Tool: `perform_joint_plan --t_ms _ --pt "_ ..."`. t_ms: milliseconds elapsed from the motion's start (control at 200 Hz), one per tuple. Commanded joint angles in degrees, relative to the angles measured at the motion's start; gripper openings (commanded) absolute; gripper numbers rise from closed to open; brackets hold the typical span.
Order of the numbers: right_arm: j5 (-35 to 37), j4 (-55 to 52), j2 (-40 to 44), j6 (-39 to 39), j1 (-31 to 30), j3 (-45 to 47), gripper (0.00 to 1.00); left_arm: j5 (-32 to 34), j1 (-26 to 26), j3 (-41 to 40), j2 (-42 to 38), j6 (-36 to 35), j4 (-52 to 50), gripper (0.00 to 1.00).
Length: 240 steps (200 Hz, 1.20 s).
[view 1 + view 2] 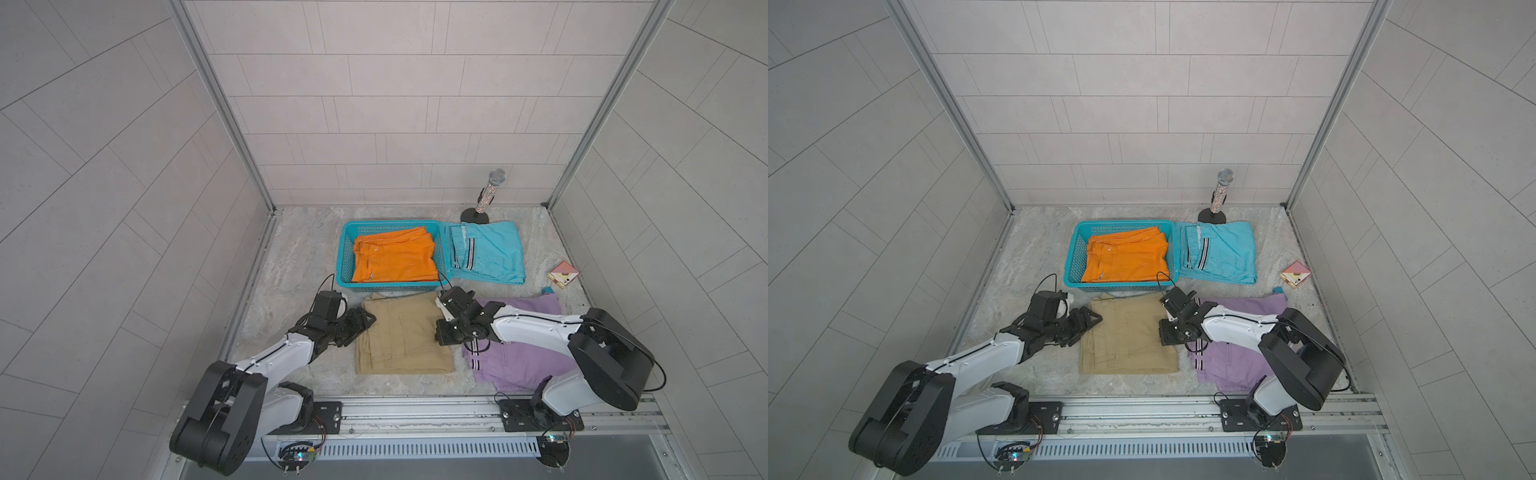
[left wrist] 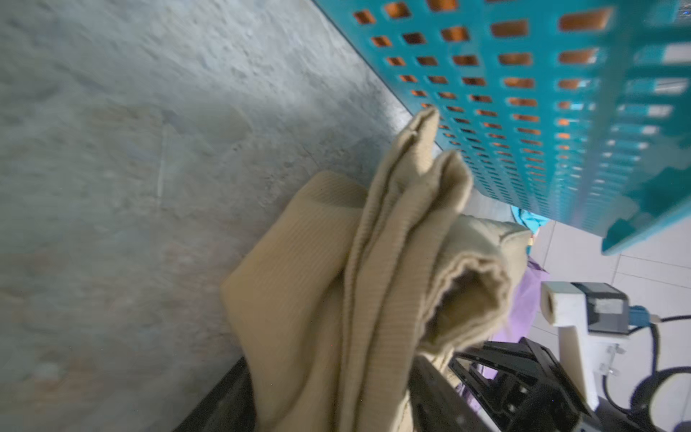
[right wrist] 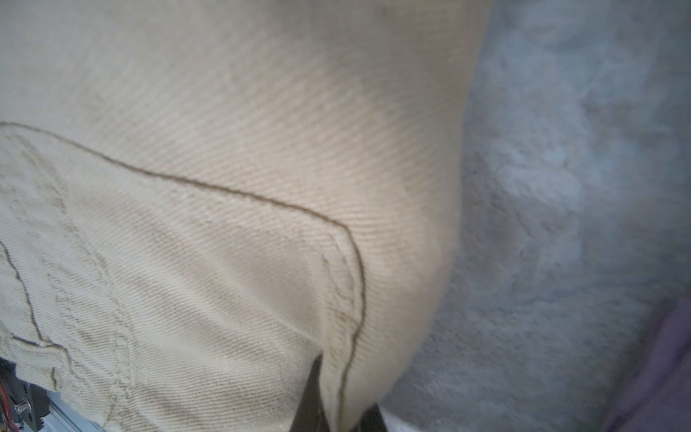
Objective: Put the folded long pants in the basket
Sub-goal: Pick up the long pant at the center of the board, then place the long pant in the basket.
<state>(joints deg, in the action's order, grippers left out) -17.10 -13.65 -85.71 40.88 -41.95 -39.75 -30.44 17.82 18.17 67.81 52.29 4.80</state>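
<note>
Basket (image 1: 345, 253): teal, perforated walls, standing toward the back of the counter (image 1: 299, 245). Orange pants (image 1: 395, 262) lie folded inside it and cover most of the floor; the orange shows through the wall holes in the left wrist view.

Khaki pants (image 1: 403, 336): folded, on the counter just in front of the basket's near wall, between the two arms. Not in the basket.

Left tool (image 1: 359, 330): at the left edge of the khaki pants. In the left wrist view the edge is gathered into upright folds between the dark fingers (image 2: 220, 407), jaws drawn partway in around the cloth, so it is holding that edge.

Right tool (image 1: 441, 334): at the right edge of the same pants. In the right wrist view a seamed fold of khaki runs down between two dark fingers (image 3: 310, 404), jaws narrow, pinched on the fabric.

Lilac pants (image 1: 523, 361): on the counter right of the khaki pair, striped trim showing, partly hidden under the right arm.

Light blue pants (image 1: 490, 253): flat beside the basket's right wall, outside it; contact with the wall cannot be told.

Other items: microphone (image 1: 492, 187) upright on a round black base behind the light blue pants; small card box (image 1: 563, 274) near the counter's right edge, well apart from the basket.
</note>
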Motion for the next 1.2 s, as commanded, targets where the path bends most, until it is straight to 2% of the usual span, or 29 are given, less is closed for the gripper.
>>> perform_joint_plan --t_ms 0,30,45,380,550,630,785,911,1036,1196 --pt "1.14 -2.32 0.6 -0.58 -0.37 0.16 0.0 -0.06 0.41 1.32 -1.93 -1.05 -3.46 0.16" --pt "1.56 -2.98 1.41 -0.72 -0.67 -0.04 0.0 0.0 0.45 2.32 -3.12 -1.25 -5.45 0.03" --pt "1.73 -3.38 1.87 -0.84 -0.8 -0.19 0.0 0.13 0.49 2.9 -3.77 -1.37 -6.49 0.0" --pt "7.07 -17.63 18.35 -2.3 -7.35 -7.9 0.0 0.38 1.34 17.64 -22.12 -0.17 -26.15 0.0" --pt "11.71 -24.46 25.67 -3.03 -7.9 -14.98 0.0 0.86 1.3 28.3 -24.73 -2.24 -33.65 0.0" --pt "13.01 -26.85 25.31 -5.09 -5.86 -19.52 0.0 1.92 1.17 33.99 -21.66 -4.3 -35.57 0.0" --pt "8.42 -27.96 19.07 -9.41 2.41 -29.69 0.0 3.57 0.14 43.97 -12.01 -8.76 -35.47 0.0" --pt "4.36 -26.83 11.69 -11.21 8.68 -38.12 0.0 3.14 -2.63 51.75 -2.37 -10.46 -33.32 0.0" --pt "2.03 -24.88 3.53 -11.81 12.69 -44.89 0.0 1.08 -5.42 58.6 7.69 -12.62 -32.22 0.0" --pt "1.9 -23.34 -5.56 -12.06 14.45 -51.12 0.0 -0.23 -8.75 63.48 17.67 -12.96 -30.5 0.0"
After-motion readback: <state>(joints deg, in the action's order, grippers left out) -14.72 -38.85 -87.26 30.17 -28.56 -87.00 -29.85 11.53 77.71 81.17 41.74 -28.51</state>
